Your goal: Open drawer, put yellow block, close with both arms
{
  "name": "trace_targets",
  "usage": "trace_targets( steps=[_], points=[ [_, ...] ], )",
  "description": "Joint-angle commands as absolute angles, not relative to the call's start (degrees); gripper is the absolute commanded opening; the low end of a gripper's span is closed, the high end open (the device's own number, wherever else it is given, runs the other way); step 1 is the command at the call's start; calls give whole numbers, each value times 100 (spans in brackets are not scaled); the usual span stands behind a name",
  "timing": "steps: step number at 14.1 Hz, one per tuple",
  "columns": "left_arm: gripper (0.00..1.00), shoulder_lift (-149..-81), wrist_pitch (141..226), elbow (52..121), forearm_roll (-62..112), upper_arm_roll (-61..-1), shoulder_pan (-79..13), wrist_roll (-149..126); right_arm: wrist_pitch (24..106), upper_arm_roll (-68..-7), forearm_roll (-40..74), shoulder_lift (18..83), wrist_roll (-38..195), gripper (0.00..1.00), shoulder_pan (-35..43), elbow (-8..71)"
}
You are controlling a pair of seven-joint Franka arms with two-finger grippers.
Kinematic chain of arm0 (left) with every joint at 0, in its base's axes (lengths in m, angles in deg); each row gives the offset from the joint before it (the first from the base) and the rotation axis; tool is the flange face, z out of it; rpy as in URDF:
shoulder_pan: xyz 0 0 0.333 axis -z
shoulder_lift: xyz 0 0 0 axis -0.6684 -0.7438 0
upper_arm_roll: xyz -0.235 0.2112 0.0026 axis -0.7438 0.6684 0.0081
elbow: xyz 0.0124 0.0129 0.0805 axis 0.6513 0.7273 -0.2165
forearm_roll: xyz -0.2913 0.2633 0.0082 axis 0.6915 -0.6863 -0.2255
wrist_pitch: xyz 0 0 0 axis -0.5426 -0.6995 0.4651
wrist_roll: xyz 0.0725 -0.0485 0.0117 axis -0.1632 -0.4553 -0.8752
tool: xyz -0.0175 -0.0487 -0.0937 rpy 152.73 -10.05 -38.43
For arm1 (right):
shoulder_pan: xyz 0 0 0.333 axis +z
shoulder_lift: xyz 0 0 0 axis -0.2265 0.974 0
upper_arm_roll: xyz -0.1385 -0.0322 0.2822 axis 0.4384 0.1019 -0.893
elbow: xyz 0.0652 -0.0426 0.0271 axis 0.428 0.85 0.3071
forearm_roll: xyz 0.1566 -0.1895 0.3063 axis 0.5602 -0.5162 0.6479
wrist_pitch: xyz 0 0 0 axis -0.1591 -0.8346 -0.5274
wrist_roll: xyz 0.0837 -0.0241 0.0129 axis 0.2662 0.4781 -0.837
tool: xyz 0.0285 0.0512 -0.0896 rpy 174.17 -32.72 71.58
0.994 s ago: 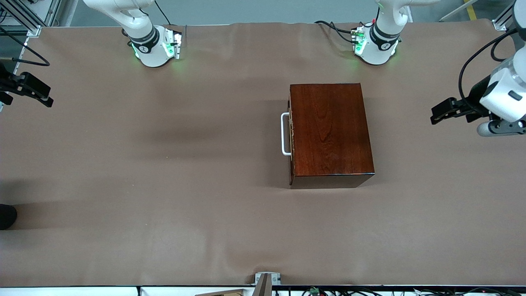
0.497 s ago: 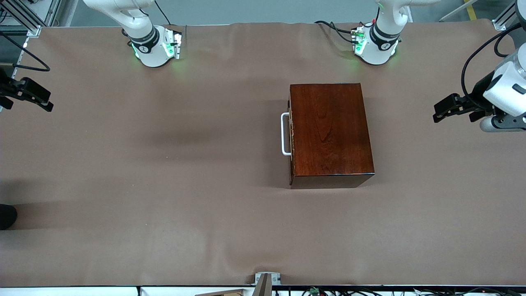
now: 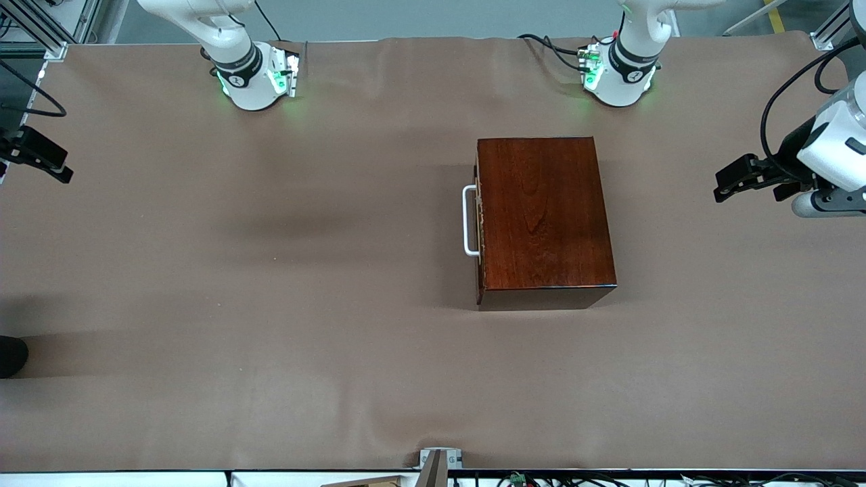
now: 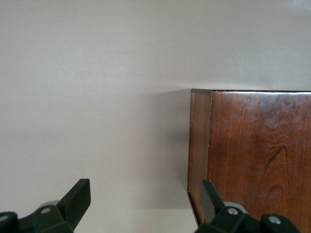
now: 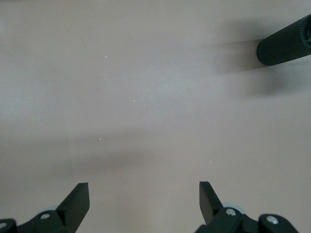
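The dark reddish-brown wooden box (image 3: 544,220) stands near the table's middle, toward the left arm's end. Its drawer is shut, with the white U-shaped handle (image 3: 468,221) on the side facing the right arm's end. The yellow block is out of view. My left gripper (image 3: 734,181) is open and empty, raised over the table's edge at the left arm's end; its wrist view (image 4: 144,193) shows a corner of the box (image 4: 252,150). My right gripper (image 3: 40,161) is open and empty over the table's edge at the right arm's end, above bare cloth (image 5: 144,194).
Brown cloth (image 3: 270,304) covers the table. A black cylindrical object (image 5: 284,46) stands on the cloth in the right wrist view and shows at the view's edge (image 3: 10,356) at the right arm's end. A metal bracket (image 3: 440,460) sits at the table's near edge.
My right gripper has drawn outward toward the table's edge at the right arm's end. My left gripper has shifted slightly outward and upward in view. The box has not moved.
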State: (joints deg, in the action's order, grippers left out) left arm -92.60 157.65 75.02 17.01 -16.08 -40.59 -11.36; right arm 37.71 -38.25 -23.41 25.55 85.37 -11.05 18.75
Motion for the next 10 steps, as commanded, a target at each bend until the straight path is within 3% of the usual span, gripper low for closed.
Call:
trace_targets(
  steps=[1,10],
  points=[
    [100,-9156,15775,7527,1726,-1593,-4063,-1031,3733,-3864,-2285,2543,8570,100,-1160,1820],
    [100,-9130,15687,7510,1383,-1637,-4063,-670,3697,-3882,-2170,2525,8561,100,-1134,1820]
  ],
)
